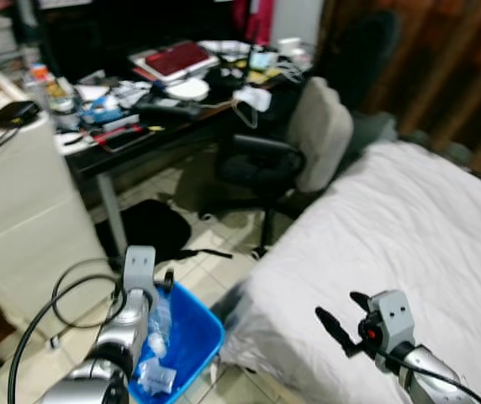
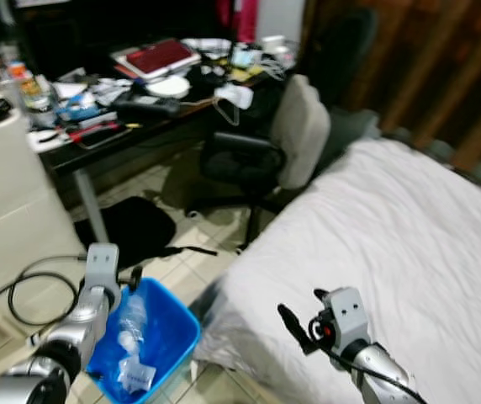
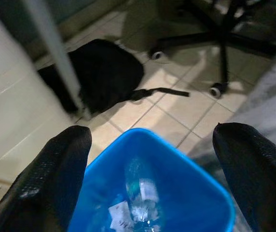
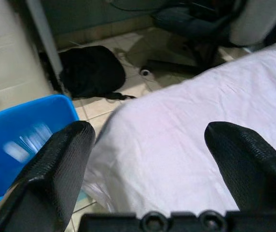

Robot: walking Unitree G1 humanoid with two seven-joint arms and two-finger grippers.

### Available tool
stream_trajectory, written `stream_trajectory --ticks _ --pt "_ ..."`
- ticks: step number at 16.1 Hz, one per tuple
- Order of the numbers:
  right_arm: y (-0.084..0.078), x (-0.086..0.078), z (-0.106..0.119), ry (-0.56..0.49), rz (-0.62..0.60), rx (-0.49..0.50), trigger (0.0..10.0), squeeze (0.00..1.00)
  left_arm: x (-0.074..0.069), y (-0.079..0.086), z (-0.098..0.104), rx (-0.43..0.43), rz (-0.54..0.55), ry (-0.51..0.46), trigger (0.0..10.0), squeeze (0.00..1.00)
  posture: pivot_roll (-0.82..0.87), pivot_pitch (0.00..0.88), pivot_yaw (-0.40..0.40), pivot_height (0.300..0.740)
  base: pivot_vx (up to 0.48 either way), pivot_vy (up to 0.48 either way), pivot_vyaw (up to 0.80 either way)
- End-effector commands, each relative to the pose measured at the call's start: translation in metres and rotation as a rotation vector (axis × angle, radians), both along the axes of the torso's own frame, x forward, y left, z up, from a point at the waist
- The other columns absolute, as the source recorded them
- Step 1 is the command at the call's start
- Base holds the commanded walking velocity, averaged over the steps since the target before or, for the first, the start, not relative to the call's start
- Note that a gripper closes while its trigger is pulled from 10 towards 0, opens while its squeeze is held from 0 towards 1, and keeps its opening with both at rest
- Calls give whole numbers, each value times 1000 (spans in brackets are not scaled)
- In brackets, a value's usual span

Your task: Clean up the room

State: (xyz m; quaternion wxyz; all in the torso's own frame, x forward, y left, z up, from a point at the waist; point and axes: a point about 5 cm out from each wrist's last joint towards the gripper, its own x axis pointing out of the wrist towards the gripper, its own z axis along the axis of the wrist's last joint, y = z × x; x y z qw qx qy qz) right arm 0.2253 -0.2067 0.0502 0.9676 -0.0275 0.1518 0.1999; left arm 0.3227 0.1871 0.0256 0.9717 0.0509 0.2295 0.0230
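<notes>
The left gripper (image 3: 147, 179), fingers apart and empty, hangs above the blue bin (image 1: 192, 337) at lower left, positioned as for a drop. A clear bottle (image 3: 140, 193) and scraps lie inside the bin. The right gripper (image 4: 147, 159), fingers apart and empty, hovers over the white bed (image 1: 392, 236) at lower right. The desk (image 1: 140, 109) at upper left holds clutter, probably the next area to clear.

bin (image 1: 203, 337) left of bed (image 1: 409, 227) — desk (image 1: 140, 135) behind
</notes>
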Motion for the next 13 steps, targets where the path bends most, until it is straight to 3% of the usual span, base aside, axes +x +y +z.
stream_trajectory --ticks 1,2,4,6,7,8,9,11,13 --pt "1 -1 3 -6 -14 3 10000 0 -7 -6 -11 16 -33 66 10000 1000 -206 145 -66 740 0 0 0" --pt "3 0 3 -10 -18 4 10000 0 -10 -6 -14 27 -42 85 10000 0 -199 134 -51 740 0 0 0" --pt "6 8 4 -35 -49 18 10000 0 -17 -7 -20 35 -77 67 10000 0 -178 96 -15 740 0 0 0" --pt "5 17 10 -85 -121 35 10000 0 -20 2 -13 -15 -68 -68 10000 0 -144 61 7 740 0 0 0" --pt "0 20 17 -132 -188 44 10000 0 -23 8 2 -34 -73 -238 10000 0 -121 44 13 740 0 0 0" --pt "-2 20 21 -168 -218 43 10000 0 -28 4 19 -44 -98 -352 10000 0 -80 12 20 740 0 0 0" --pt "-1 20 27 -219 -244 45 10000 0 -41 -11 49 -52 -162 -512 10000 0 -60 0 20 740 0 0 0" --pt "4 23 31 -251 -242 61 10000 0 -51 -28 71 -74 -228 -601 10000 0 -52 0 19 740 0 0 0" --pt "13 34 33 -289 -246 98 10000 0 -57 -36 57 -98 -244 -577 10000 0 -37 0 17 740 0 -476 0"
